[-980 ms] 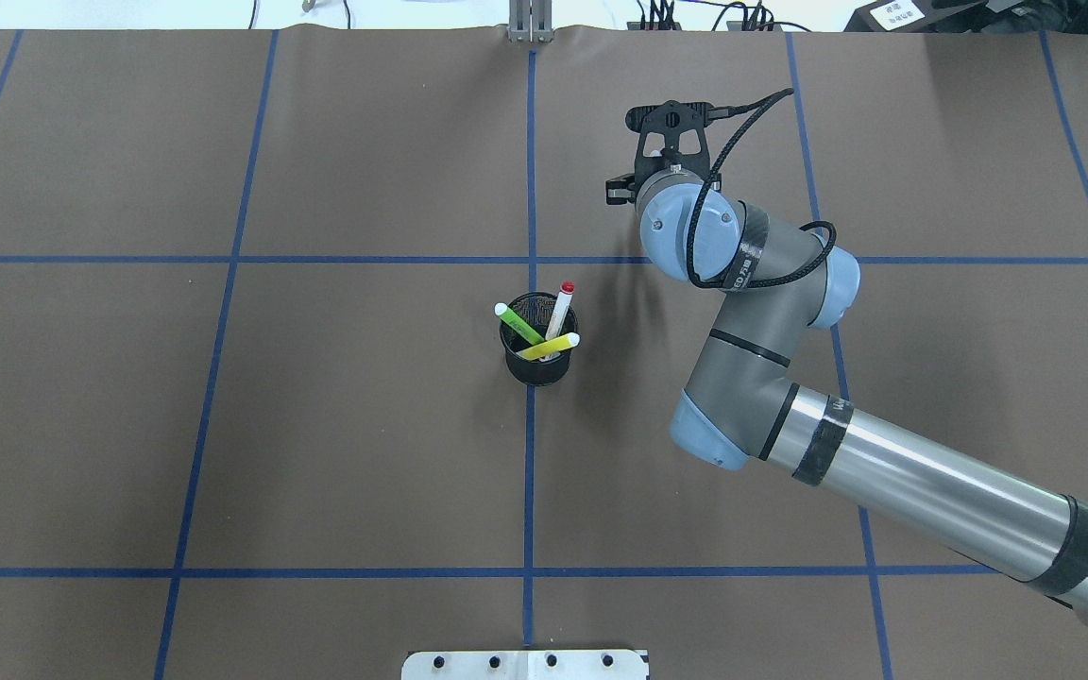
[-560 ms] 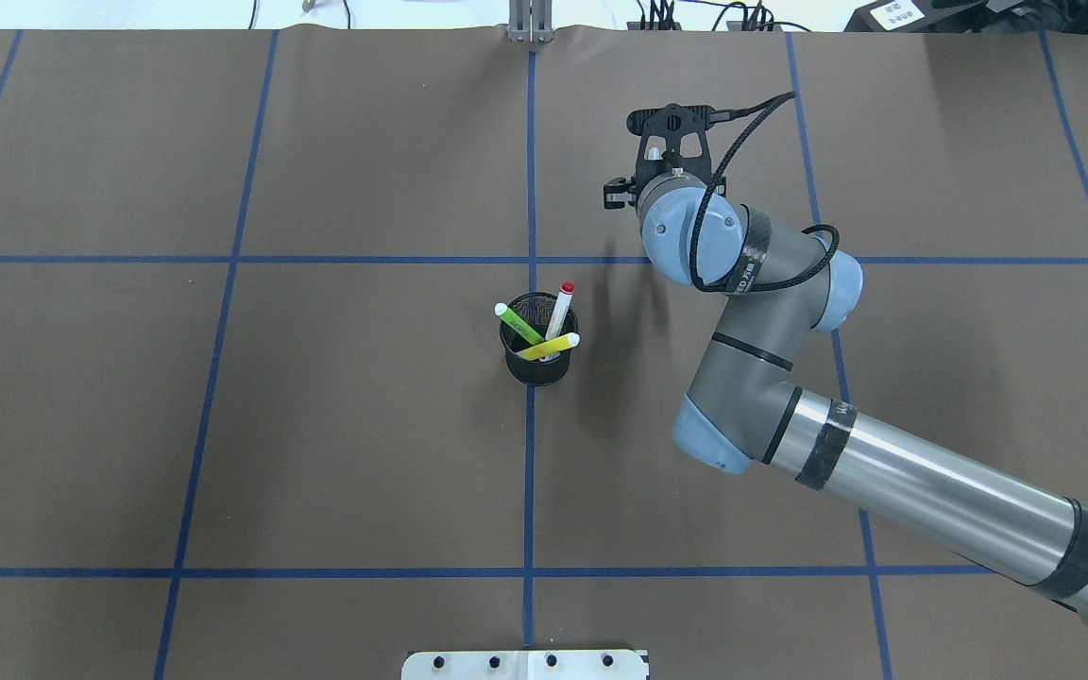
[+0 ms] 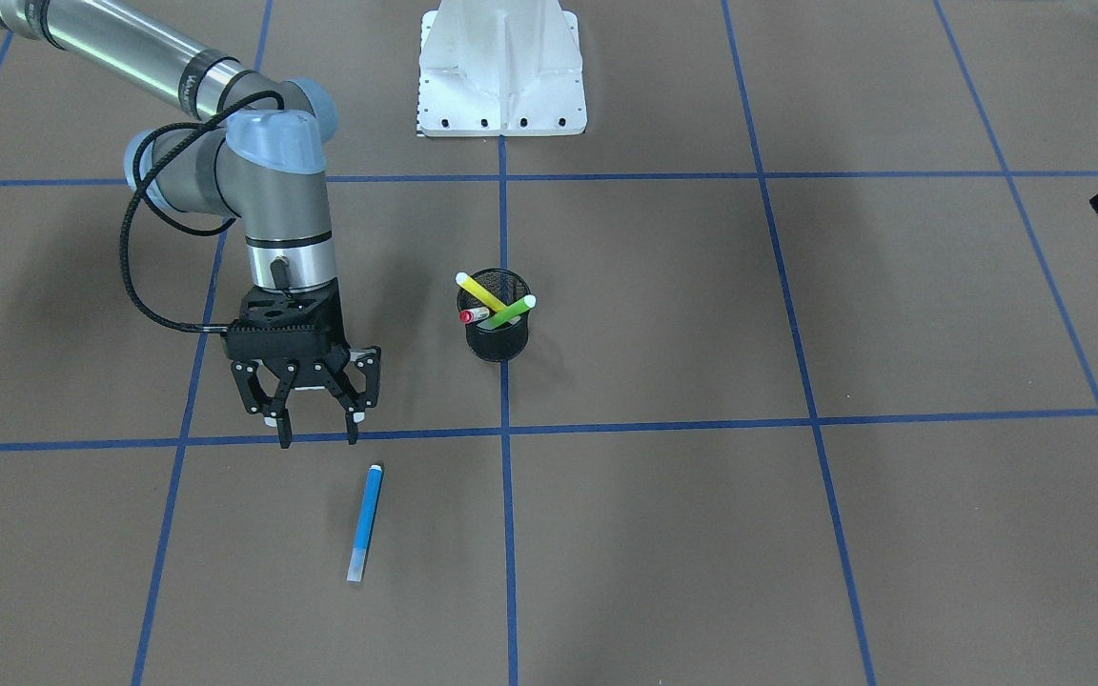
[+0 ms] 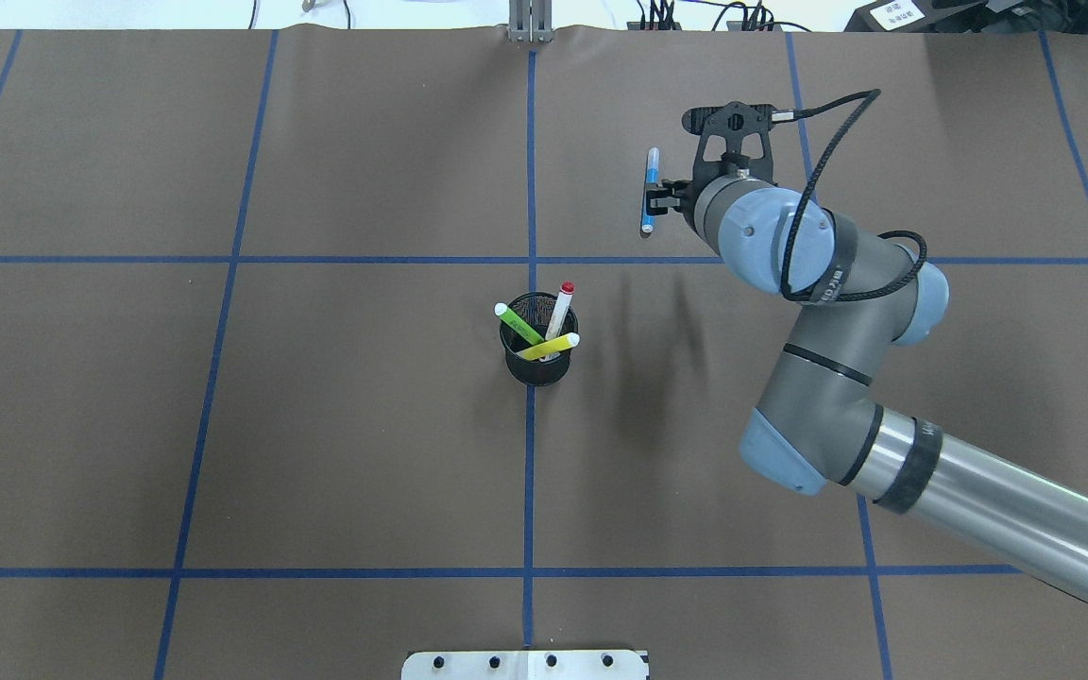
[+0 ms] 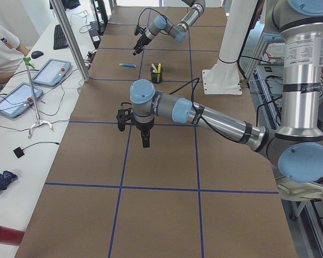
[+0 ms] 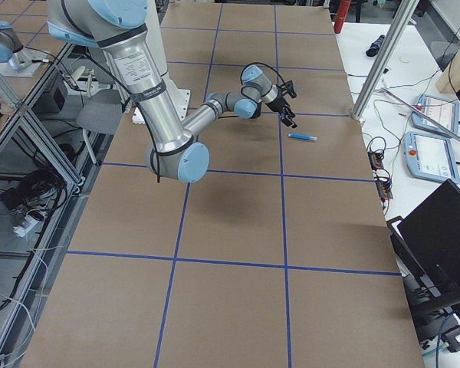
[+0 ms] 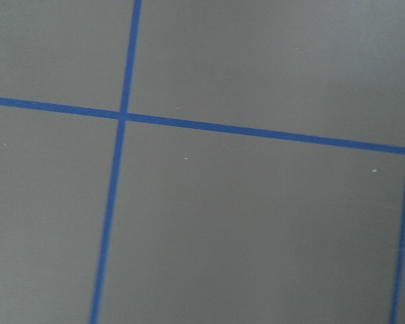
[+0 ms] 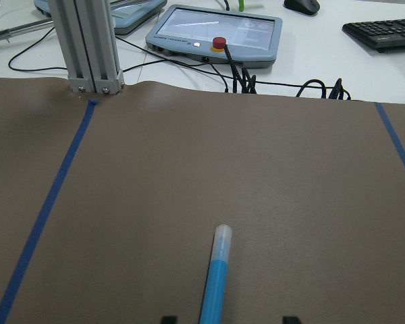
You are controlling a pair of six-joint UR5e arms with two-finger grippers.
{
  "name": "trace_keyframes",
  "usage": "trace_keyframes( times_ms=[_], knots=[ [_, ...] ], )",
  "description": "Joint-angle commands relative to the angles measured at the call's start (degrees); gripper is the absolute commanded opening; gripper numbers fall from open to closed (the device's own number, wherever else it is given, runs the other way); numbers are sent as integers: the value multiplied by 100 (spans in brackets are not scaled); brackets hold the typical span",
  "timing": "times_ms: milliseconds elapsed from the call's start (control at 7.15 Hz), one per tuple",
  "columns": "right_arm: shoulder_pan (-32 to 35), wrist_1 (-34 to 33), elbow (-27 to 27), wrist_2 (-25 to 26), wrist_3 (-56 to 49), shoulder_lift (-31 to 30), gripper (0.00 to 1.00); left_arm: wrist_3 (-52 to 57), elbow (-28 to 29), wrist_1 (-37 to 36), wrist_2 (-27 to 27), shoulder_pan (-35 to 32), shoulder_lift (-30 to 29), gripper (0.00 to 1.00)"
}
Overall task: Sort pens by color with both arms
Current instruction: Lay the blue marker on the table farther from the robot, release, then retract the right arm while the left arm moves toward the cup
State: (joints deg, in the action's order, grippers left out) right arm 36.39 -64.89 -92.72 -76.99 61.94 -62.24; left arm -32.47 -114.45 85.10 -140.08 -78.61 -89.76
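A blue pen [image 4: 649, 189] lies flat on the brown table, alone in the far right square; it also shows in the front view [image 3: 365, 522] and in the right wrist view [image 8: 216, 283]. My right gripper [image 3: 318, 438] is open and empty, hanging just on the robot's side of that pen, with its jaws apart on either side of the pen's line. A black mesh cup [image 4: 539, 351] at the table's middle holds a green pen [image 4: 518, 324], a yellow pen [image 4: 549, 348] and a red marker [image 4: 560, 307]. My left gripper [image 5: 144, 138] hangs over bare table far to the left; I cannot tell whether it is open or shut.
Blue tape lines [image 4: 530, 472] divide the table into squares. The white mounting base [image 3: 501, 76] stands at the robot's edge. An aluminium post [image 4: 530, 24] and operator tablets [image 8: 216, 30] sit at and beyond the far edge.
My right arm has swung to the right in the overhead view. The blue pen, hidden under the gripper before, now shows lying on the table. The cup and its pens have not moved.
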Motion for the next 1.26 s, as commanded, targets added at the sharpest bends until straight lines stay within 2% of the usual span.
trace_keyframes(
  times_ms=[0, 280, 420, 560, 980, 1120],
  knots=[
    [462, 20, -649, -935, 2, -840, 99, -2271, -156, -37, 42, 1061, -1004, 100],
    [1269, 29, -712, -2313, -338, -1298, 99, -3847, 27, -64, 60, 1924, -1926, 100],
    [1752, 29, -703, -3000, -880, -1561, 99, -4890, 524, -64, 60, 2372, -2706, 99],
    [2149, 20, -677, -3398, -1408, -1807, 99, -5327, 938, -64, 34, 2559, -3253, 99],
    [3029, 3, -590, -4540, -2526, -2327, 99, -5613, 1405, 181, 42, 3175, -3819, 99],
    [3188, 11, -519, -4954, -2590, -2363, 99, -5674, 1626, 1035, 16, 3194, -3821, 99]
  ],
)
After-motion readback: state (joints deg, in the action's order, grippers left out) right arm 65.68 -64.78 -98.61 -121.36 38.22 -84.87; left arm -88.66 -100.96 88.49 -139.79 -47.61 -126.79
